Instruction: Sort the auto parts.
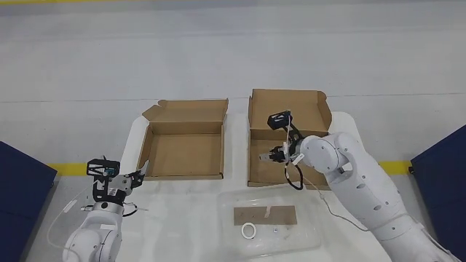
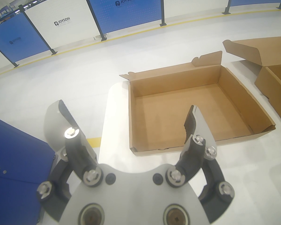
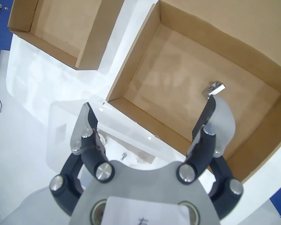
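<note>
One metal bracket point(image 3: 214, 88) lies in the right cardboard box point(image 3: 140, 54) beneath the right gripper point(image 3: 149, 101), fingers parted like the left gripper point(image 2: 127, 105), while a white ring point(image 1: 248, 230) and seemingly screws point(image 3: 123, 156) wait in the clear tray point(image 1: 306, 241).

A: Access to the left box point(image 1: 182, 154)?
B: Open from above. Its open lid point(image 1: 186, 115) lines the far side.
A: The right box point(image 1: 250, 161)?
B: Open top; a metal bracket point(image 3: 214, 88) lies inside. A narrow strip of table point(image 1: 237, 153) separates the boxes

top: high, facing down on table point(image 1: 182, 200) | wrists: near, oblique | shared: left box point(image 1: 186, 153)
</note>
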Tool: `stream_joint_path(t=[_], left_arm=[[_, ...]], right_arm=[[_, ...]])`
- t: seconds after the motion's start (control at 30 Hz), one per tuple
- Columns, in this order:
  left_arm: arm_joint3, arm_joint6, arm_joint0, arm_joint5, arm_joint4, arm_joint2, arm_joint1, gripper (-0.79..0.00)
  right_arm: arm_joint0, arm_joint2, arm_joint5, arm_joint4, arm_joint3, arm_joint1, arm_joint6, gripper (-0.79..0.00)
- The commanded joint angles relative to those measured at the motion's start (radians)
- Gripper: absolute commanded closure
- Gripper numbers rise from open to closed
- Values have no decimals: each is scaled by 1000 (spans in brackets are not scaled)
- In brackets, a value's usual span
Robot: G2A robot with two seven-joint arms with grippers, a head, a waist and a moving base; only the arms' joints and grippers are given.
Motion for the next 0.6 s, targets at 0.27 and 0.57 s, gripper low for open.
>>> stream_joint_path(t=[0.27,0.57], left_arm=[[0,0,0,0,0,0,0,-785],[0,0,0,0,0,0,0,-785]], right_arm=[[-10,-12,-307,71,-161,27,335,-785],[-14,-44,-345,71,-149,34,362,-785]])
